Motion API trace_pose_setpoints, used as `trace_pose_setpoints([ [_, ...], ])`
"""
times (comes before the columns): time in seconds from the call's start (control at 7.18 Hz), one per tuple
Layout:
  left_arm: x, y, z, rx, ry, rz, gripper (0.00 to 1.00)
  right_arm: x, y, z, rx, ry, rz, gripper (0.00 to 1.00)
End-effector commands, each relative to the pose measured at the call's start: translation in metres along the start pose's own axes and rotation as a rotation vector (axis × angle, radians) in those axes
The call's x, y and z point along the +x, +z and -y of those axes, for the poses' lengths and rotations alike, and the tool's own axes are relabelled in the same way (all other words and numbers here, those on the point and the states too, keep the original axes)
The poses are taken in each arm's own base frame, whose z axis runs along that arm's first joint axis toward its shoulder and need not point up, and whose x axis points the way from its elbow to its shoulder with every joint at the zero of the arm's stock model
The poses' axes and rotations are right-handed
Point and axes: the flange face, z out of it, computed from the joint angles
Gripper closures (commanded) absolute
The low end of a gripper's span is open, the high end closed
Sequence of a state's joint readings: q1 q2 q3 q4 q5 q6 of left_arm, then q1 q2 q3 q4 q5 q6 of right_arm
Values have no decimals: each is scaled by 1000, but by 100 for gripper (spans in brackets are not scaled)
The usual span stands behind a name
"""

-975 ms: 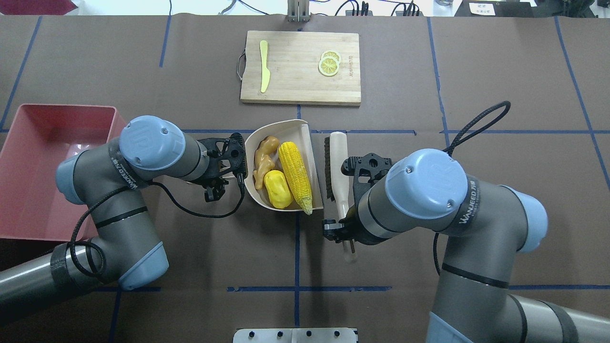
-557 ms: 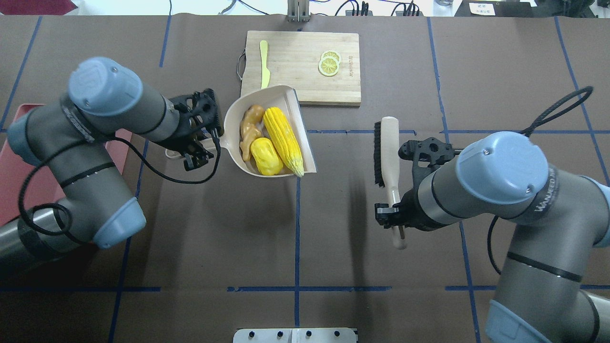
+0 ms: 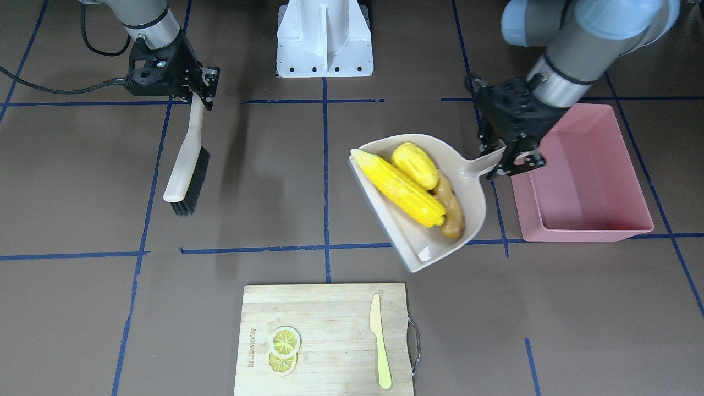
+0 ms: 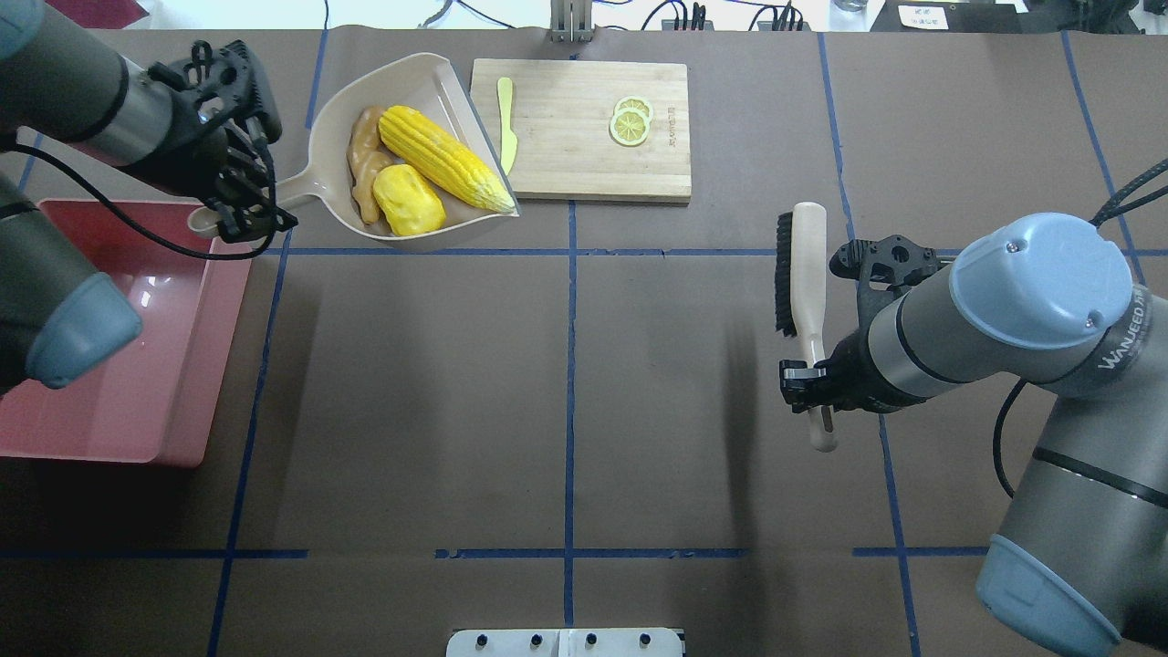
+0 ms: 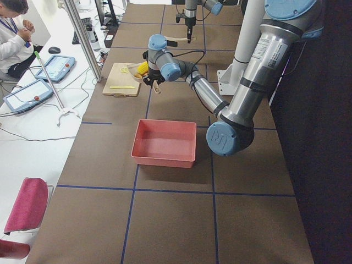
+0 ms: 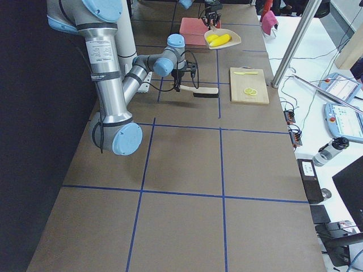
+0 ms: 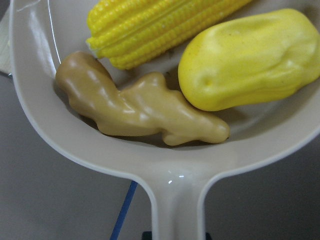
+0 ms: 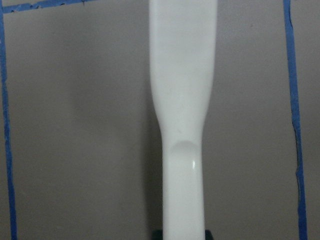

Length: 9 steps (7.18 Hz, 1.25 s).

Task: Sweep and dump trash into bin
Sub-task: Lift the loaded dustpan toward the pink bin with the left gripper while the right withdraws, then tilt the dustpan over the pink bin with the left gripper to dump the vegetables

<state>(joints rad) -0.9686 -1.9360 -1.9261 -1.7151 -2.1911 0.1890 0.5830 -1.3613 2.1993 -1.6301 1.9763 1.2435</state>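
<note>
Two robot arms work over a brown desk (image 4: 566,411) marked with blue tape lines. The left gripper (image 4: 222,217) has its jaws closed tight on the handle of a beige dustpan (image 4: 431,84). It holds the pan raised off the desk, toward the far left corner.

All three pieces of trash lie in the pan:
- A long yellow corn cob (image 4: 445,171) lies nearest the pan's open lip.
- A rounded yellow lump (image 4: 409,199) sits beside the cob, touching it.
- A knobbly tan ginger root (image 4: 365,164) rests against the back wall, by the handle.

The pink bin (image 4: 119,365) sits along the left edge, just beside the pan. Only the handle end reaches over its far corner.

The right gripper (image 4: 815,376) is clamped on the thin handle of a brush (image 4: 803,265), over the right half of the desk. The brush lies level, its head points to the far edge and its black bristles face left.

A wooden cutting board (image 4: 575,155) rests at the middle of the far edge. It carries a yellow-green knife (image 4: 506,123) and two lemon slices (image 4: 630,120).
</note>
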Motion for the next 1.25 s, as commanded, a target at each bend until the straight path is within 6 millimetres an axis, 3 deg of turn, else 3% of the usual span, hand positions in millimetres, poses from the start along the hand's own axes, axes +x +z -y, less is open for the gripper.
trace_pose_setpoints([
  [0.0,-31,-46,-75,-8,-90,6,72,16,-2,10,13,-17,-19,100],
  [0.14,-48,-61,-111,-15,-135,12,72,25,0,12,12,-28,-32,100],
  [0.42,-67,-78,-205,-92,6,46,72,39,2,15,14,-35,-52,100],
  [0.56,-75,-95,-253,-121,81,68,72,45,3,17,16,-50,-59,100],
  [0.7,-74,-102,-289,-168,159,83,72,49,3,19,16,-50,-65,100],
  [1.11,-92,-108,-322,-434,383,243,72,59,6,19,19,-52,-85,100],
])
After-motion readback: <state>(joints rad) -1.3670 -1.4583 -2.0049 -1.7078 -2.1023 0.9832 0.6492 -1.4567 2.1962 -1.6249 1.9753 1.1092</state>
